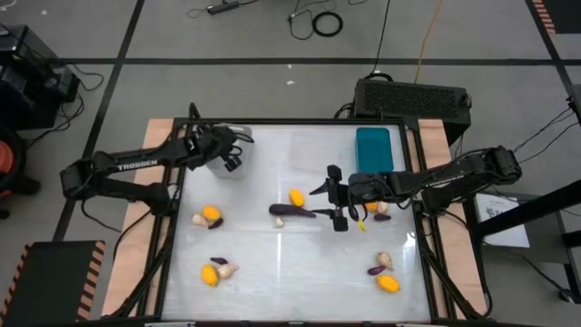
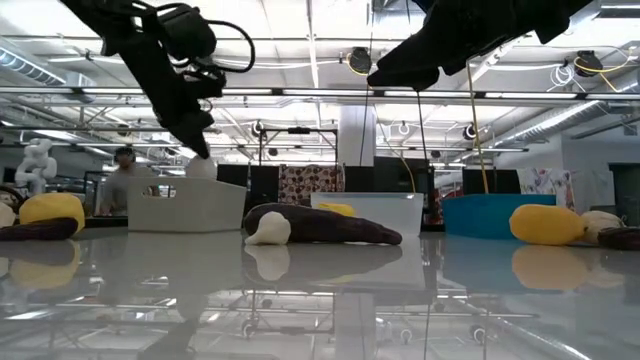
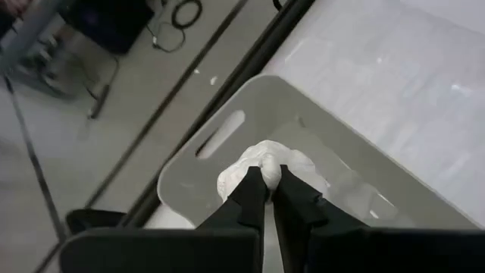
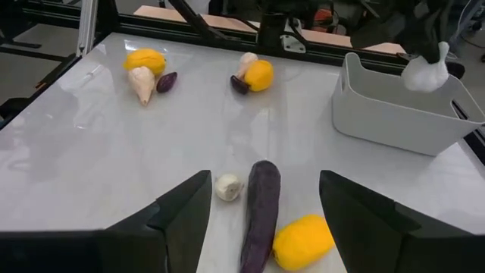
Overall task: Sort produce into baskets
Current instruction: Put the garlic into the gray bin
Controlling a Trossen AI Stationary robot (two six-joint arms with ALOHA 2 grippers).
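Note:
My left gripper (image 3: 267, 182) is shut on a whitish garlic bulb (image 3: 261, 163) above the light grey basket (image 1: 227, 165) at the table's far left. It also shows in the low view (image 2: 200, 150). My right gripper (image 4: 265, 205) is open and empty, raised above the table's middle (image 1: 333, 196). Below and just ahead of it lie a dark purple eggplant (image 4: 259, 208), a small white bulb (image 4: 227, 186) and a yellow fruit (image 4: 303, 241). The teal basket (image 1: 373, 150) stands at the far right, and the clear basket (image 2: 370, 212) is between the two. My left gripper pinches the garlic bulb (image 3: 256, 161) between its two fingertips, coming from above and pointing down. The bulb hangs clear, just above the grey basket's rim (image 2: 203, 167).
More produce lies in small groups on the table: at the left (image 1: 211, 214), near left (image 1: 210, 274), near right (image 1: 388, 283) and under my right arm (image 1: 372, 206). A black vented box (image 1: 413, 95) stands beyond the far edge. A person (image 2: 120, 175) is far behind.

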